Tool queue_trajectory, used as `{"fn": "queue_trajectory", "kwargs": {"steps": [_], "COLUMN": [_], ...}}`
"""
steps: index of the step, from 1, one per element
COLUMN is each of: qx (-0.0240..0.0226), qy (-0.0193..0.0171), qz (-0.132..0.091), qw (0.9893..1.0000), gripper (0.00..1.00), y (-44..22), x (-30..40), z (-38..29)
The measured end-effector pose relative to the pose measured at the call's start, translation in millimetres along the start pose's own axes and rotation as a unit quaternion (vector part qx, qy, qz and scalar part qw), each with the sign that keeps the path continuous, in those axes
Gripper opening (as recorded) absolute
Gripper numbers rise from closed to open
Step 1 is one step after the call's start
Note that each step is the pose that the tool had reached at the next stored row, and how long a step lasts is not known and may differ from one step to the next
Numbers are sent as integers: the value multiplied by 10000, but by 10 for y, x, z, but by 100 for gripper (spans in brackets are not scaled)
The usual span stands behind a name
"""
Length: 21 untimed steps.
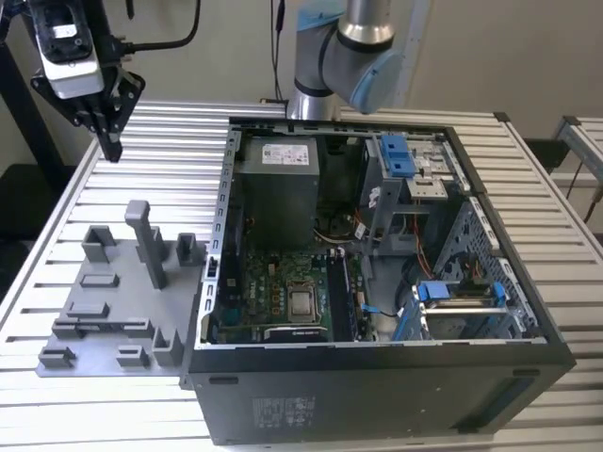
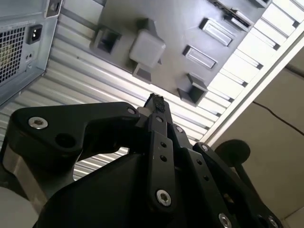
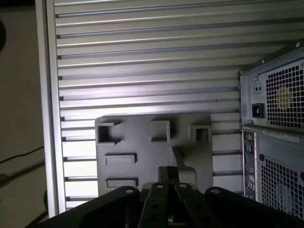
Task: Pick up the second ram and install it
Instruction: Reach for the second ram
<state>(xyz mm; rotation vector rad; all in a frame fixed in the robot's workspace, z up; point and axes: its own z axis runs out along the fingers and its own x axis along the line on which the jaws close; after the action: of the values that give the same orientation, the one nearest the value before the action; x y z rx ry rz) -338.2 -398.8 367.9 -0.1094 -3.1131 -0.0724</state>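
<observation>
A: State of the pincer [image 1: 114,151]?

B: Closed all the way. Fingertips [image 2: 153,101] pressed together in both wrist views, with nothing clamped between them.

A: Position?

B: Hanging tips-down over the slatted table [image 1: 179,155], at the exterior view's left. Well apart from the open computer case [image 1: 377,395].

A: Nearest item?

B: Grey holder plate [image 1: 132,306]. Lying flat on the table near the pincer, just beside the case wall. Fitted with an upright post [image 1: 143,235], several block pockets and shallow flat recesses.

A: Location of the second ram?

B: Cannot tell with certainty. Note the long dark strips [image 1: 344,294] beside the processor socket [image 1: 301,303] on the motherboard [image 1: 268,292], inside the case. Stick or bare slot not distinguishable there.
</observation>
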Motion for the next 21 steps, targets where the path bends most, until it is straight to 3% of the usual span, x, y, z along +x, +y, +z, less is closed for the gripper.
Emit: {"fn": "queue_trajectory", "kwargs": {"steps": [9,15,21], "qx": [0,0,0], "qy": [0,0,0], "qz": [0,0,0], "qw": [10000,10000,10000], "gripper": [11,11,11], "y": [-18,-34,-178], "x": [245,254,275], "z": [20,21,34]}}
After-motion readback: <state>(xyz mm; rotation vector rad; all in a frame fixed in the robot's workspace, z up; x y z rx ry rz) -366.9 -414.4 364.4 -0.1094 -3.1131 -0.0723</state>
